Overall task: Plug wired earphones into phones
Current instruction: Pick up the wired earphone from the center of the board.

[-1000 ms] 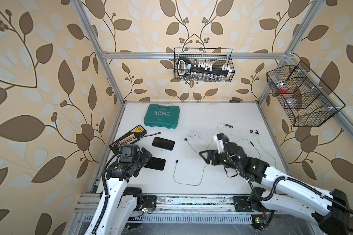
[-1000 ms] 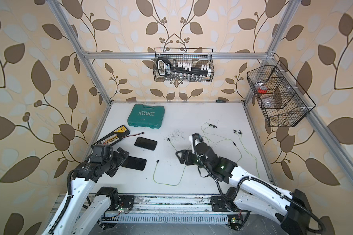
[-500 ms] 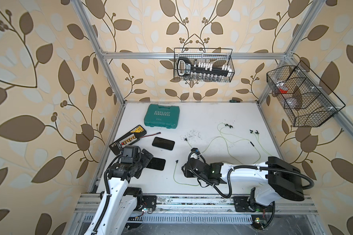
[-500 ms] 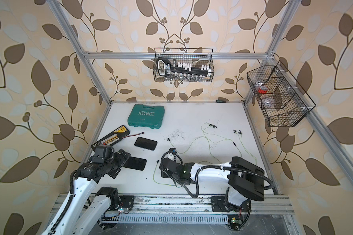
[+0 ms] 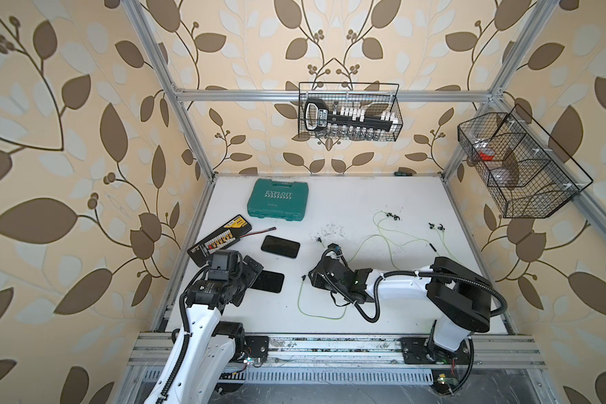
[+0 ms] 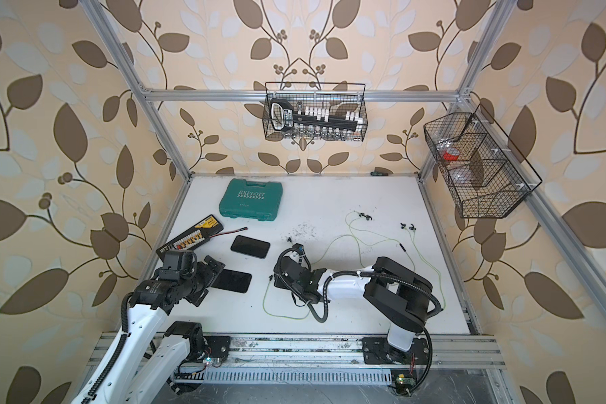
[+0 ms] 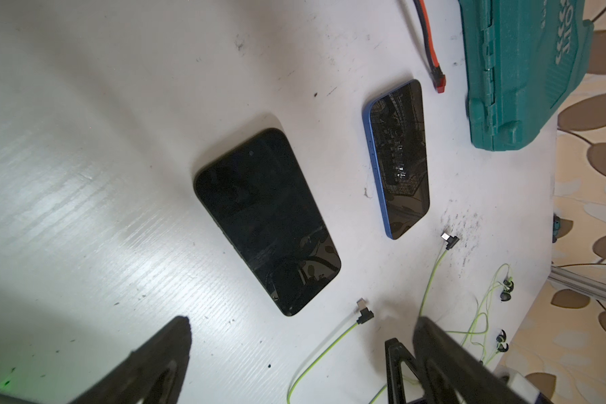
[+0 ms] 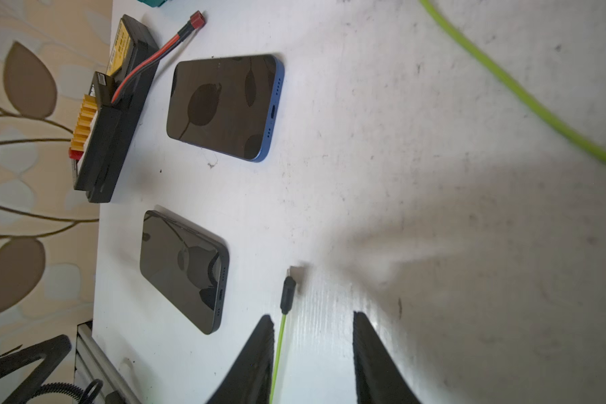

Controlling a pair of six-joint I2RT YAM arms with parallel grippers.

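Two black phones lie at the left of the white table: a near phone (image 5: 268, 281) (image 6: 235, 281) (image 7: 266, 220) (image 8: 182, 269) and a farther, blue-edged phone (image 5: 280, 246) (image 6: 250, 246) (image 7: 399, 157) (image 8: 224, 105). My left gripper (image 5: 251, 276) (image 7: 301, 349) is open, low over the near phone's left end. One set of wired earphones ends in a black plug (image 5: 303, 278) (image 7: 364, 313) (image 8: 287, 292) just right of the near phone. My right gripper (image 5: 312, 278) (image 8: 312, 335) is open behind that plug, with the yellow-green cable (image 8: 277, 346) running along one finger. The second plug (image 5: 318, 240) (image 7: 448, 241) lies farther back.
A teal case (image 5: 277, 200) lies at the back left. A black tray (image 5: 219, 239) with a red-and-black wire (image 5: 263, 231) sits by the left edge. Earbuds (image 5: 390, 217) (image 5: 436, 227) and cable loops spread over the right half. Wire baskets (image 5: 348, 112) (image 5: 518, 164) hang on the walls.
My right arm has swung left and lower, from the table's middle to the plug beside the near phone, and its jaws have narrowed. The left arm has stayed put.
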